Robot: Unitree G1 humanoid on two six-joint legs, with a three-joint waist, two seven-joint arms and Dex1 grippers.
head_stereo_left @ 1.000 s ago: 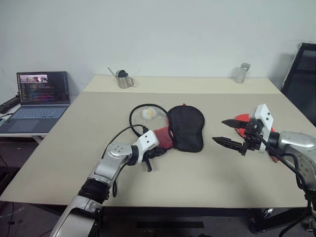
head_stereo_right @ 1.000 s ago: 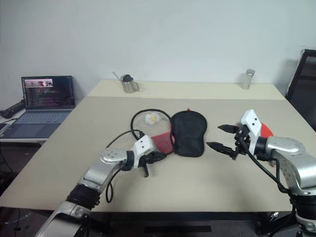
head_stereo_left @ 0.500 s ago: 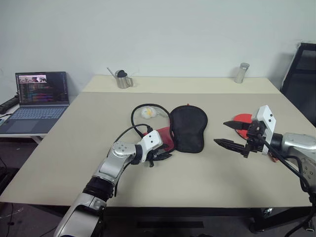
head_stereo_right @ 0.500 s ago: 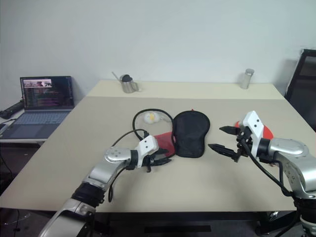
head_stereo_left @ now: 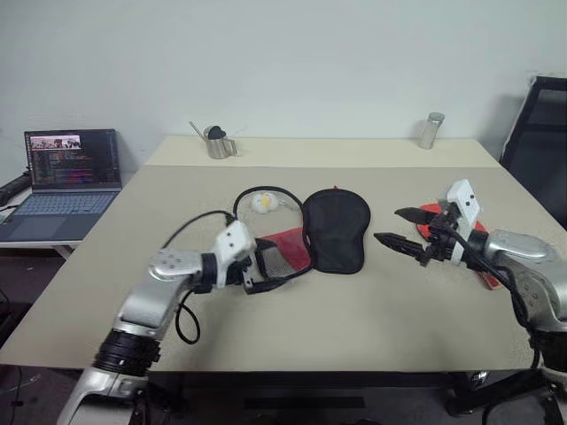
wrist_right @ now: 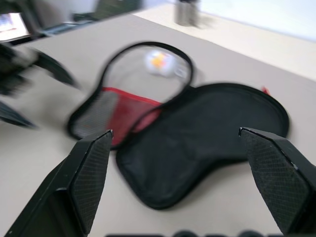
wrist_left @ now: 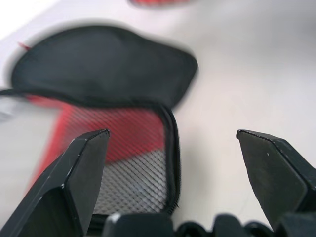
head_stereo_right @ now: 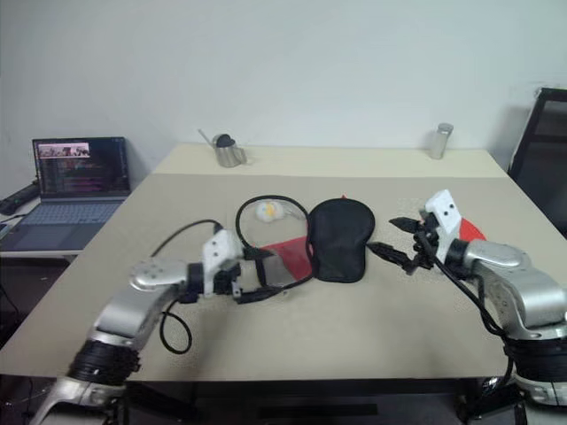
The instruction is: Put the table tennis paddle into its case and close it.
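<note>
Black fabric case lies unzipped mid-worktop, its mesh flap beside the left tool, fingers spread and empty. The right tool, also spread, hovers before the paddle. The loose flap could fold shut, blocking insertion.

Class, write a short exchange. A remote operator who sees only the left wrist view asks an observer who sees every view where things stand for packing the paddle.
Operator: I see the case lying open. Where is the table tennis paddle?
Observer: The table tennis paddle lies on the table at the robot's right, apart from the case.
Operator: Is anything holding it?
Observer: No. The right gripper is open and empty, between the case and the paddle.
</note>
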